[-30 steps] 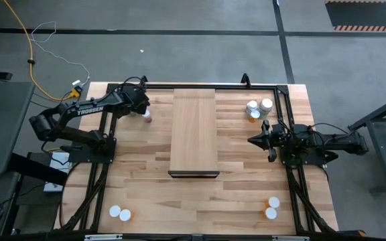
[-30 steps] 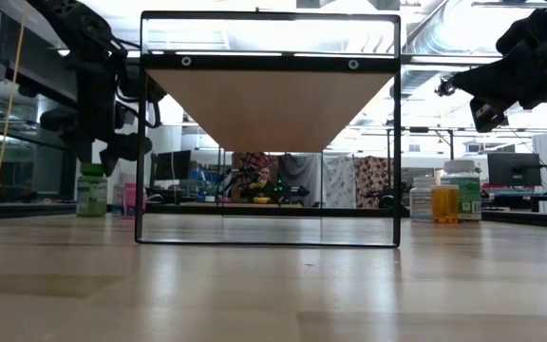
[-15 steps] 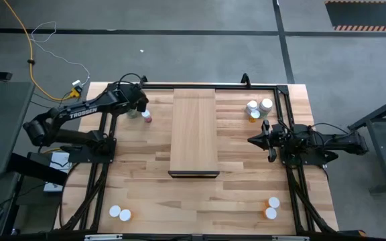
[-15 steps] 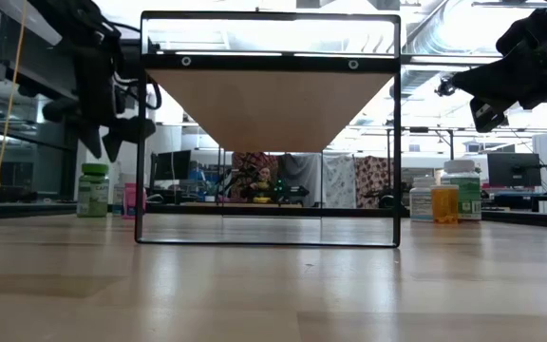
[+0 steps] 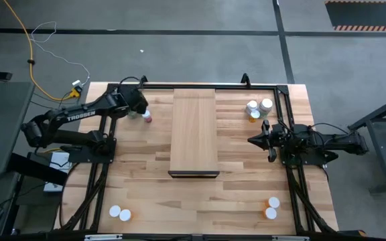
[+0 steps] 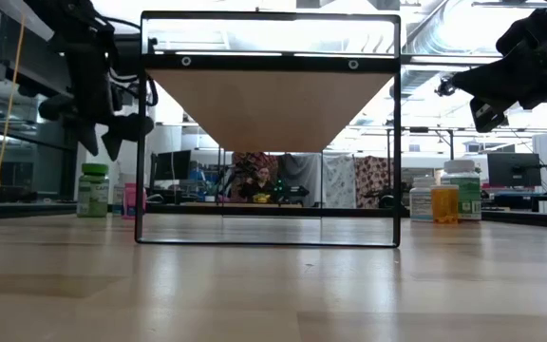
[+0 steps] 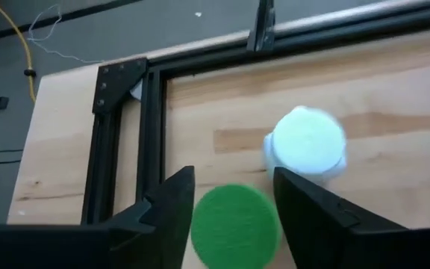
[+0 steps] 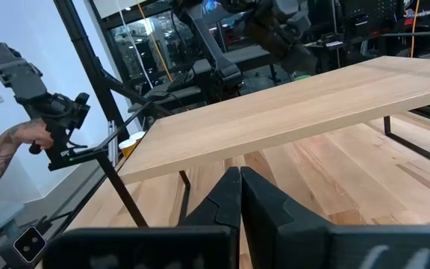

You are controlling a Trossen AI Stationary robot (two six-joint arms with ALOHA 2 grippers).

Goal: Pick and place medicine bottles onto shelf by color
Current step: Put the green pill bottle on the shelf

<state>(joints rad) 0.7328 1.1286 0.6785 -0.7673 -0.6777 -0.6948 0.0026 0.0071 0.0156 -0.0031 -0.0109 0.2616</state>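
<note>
Left jaws point(image 7: 232, 196) stand parted above the far-left corner of the worktop point(image 5: 146, 181), holding nothing. The green-capped bottle point(image 7: 235, 217) sits directly between the two fingers point(image 7: 172, 203), its cap seen from above. A white-capped bottle point(image 7: 306, 142) stands just beyond the jaws and to one side, close to the green one; whether they touch cannot be told.

Change noted: over the last second the left arm has risen slightly over the bottles, and the jaws stayed equally parted. No bottle was lifted; both stand where they stood. Judgement: the jaws are being lined up on the green-capped bottle, and the grasp is not yet made.

Right jaws point(image 8: 240, 183) are closed and empty, hovering beside the shelf point(image 5: 194, 130), unmoved.

The shelf carries no bottles. Others stand in groups on the worktop: three point(image 5: 259, 108) far right, two point(image 5: 271, 207) near right, two point(image 5: 119, 213) near left. Sorting has barely begun.
</note>
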